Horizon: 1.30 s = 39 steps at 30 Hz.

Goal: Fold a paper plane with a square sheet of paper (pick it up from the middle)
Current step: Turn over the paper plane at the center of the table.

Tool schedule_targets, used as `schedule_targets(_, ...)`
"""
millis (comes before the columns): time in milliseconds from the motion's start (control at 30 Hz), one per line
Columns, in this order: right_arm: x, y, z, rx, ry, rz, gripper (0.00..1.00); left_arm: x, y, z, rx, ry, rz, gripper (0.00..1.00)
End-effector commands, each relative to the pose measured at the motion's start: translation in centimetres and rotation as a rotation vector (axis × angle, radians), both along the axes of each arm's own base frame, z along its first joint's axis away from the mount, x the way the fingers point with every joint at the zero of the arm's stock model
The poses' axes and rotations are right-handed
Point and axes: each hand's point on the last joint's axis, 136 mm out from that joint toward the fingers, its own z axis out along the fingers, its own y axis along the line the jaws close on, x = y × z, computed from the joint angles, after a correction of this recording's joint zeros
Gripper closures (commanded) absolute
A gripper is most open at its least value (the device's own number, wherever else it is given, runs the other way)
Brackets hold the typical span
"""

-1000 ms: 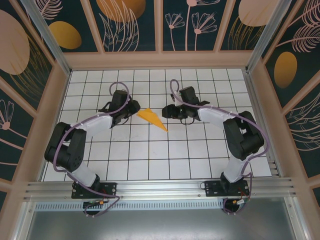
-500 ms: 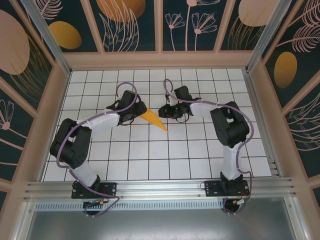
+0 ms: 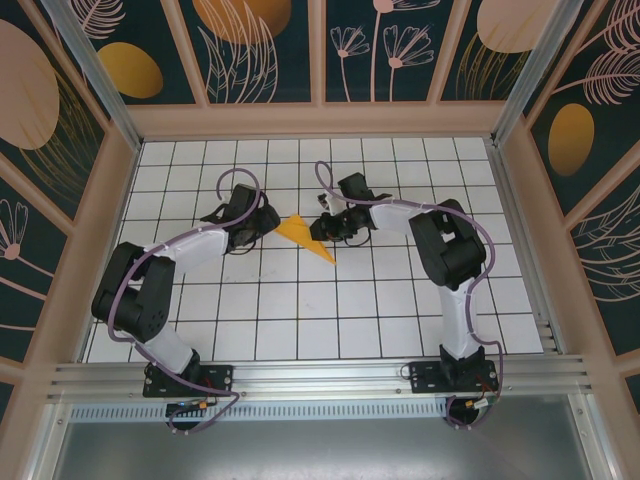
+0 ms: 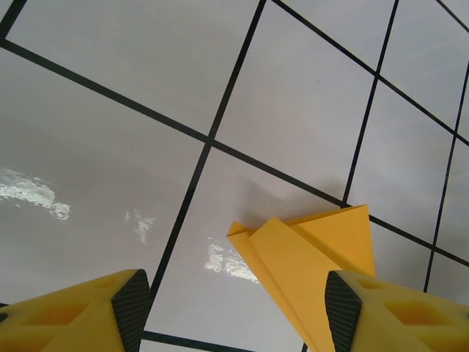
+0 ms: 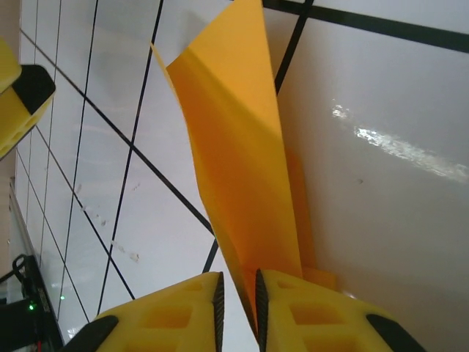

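Paper plane (image 3: 304, 237): an orange dart on the tiled counter (image 3: 300, 310) between the two arms, tip pointing near-right.
Right jaws: closing on the plane's edge, the paper rising up between them.
Left jaws: wide apart, low over the counter, the plane's blunt end just ahead.
Change: right arm (image 3: 440, 240) has reached farther left onto the plane; left arm (image 3: 190, 248) has drawn back slightly.

The left arm (image 3: 195, 245) and right arm (image 3: 395, 214) are showing white shells, black joints and looping purple cables (image 3: 243, 181); the left pincer (image 4: 236, 308) and right pincer (image 5: 236, 297) are wearing yellow fingers (image 4: 66, 323), black-padded.
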Motion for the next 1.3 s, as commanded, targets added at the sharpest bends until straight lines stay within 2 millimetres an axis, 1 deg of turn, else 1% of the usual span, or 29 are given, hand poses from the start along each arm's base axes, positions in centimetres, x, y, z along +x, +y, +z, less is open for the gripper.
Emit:
schedule_targets(0, -1.0, 1.2, 0.3, 0.019, -0.001, 0.067, 0.84, -0.3, 0.5, 0.7, -0.008, -0.005, 0.006, 0.33)
schedule_targets(100, -0.9, 1.2, 0.5, 0.011, -0.021, 0.067, 0.94, -0.3, 0.8, 0.8, -0.004, -0.006, 0.013, 0.32)
schedule_targets(167, -0.4, 1.2, 1.5, 0.009, -0.055, 0.05, 1.0, -0.3, 1.0, 0.9, -0.003, -0.008, 0.016, 0.32)
schedule_targets(333, 1.4, -0.1, 5.8, 0.001, -0.197, -0.044, 1.0, -0.5, 1.9, 1.3, -0.005, -0.019, 0.029, 0.28)
schedule_targets(400, 1.8, -1.1, 7.6, -0.02, -0.26, -0.096, 1.0, -0.6, 2.4, 1.5, -0.003, -0.027, 0.038, 0.26)
schedule_targets(433, 2.8, -2.6, 8.2, -0.036, -0.285, -0.145, 1.0, -0.7, 2.6, 1.6, -0.002, -0.03, 0.04, 0.24)
schedule_targets(467, 3.3, -3.6, 8.7, -0.06, -0.314, -0.182, 1.0, -0.7, 2.8, 1.7, -0.003, -0.036, 0.044, 0.23)
schedule_targets(567, 3.9, -6.0, 9.4, -0.152, -0.381, -0.271, 1.0, -0.9, 3.0, 1.8, -0.009, -0.047, 0.042, 0.18)
schedule_targets(633, 4.3, -7.6, 9.5, -0.221, -0.406, -0.34, 1.0, -0.9, 2.8, 1.9, -0.022, -0.054, 0.034, 0.17)
schedule_targets(700, 4.6, -8.8, 9.6, -0.267, -0.425, -0.397, 1.0, -0.9, 2.5, 1.8, -0.035, -0.056, 0.023, 0.17)
schedule_targets(767, 4.8, -9.5, 9.5, -0.305, -0.444, -0.435, 1.0, -0.9, 2.1, 1.7, -0.049, -0.056, 0.013, 0.17)
schedule_targets(867, 5.1, -10.4, 8.0, -0.397, -0.44, -0.472, 1.0, -0.8, 1.6, 1.4, -0.067, -0.051, -0.004, 0.17)
schedule_targets(1000, 4.8, -10.9, 4.9, -0.566, -0.435, -0.499, 1.0, -0.9, 1.2, 1.0, -0.088, -0.04, -0.016, 0.16)
schedule_targets(1100, 4.8, -11.1, 3.8, -0.623, -0.43, -0.517, 1.0, -1.0, 0.7, 0.7, -0.114, -0.035, -0.032, 0.16)
schedule_targets(1200, 4.5, -10.3, 3.0, -0.651, -0.437, -0.486, 1.0, -1.1, 0.3, 0.3, -0.139, -0.028, -0.043, 0.16)
schedule_targets(1267, 4.1, -9.1, 2.3, -0.65, -0.434, -0.44, 1.0, -1.1, 0.0, 0.2, -0.151, -0.025, -0.049, 0.16)
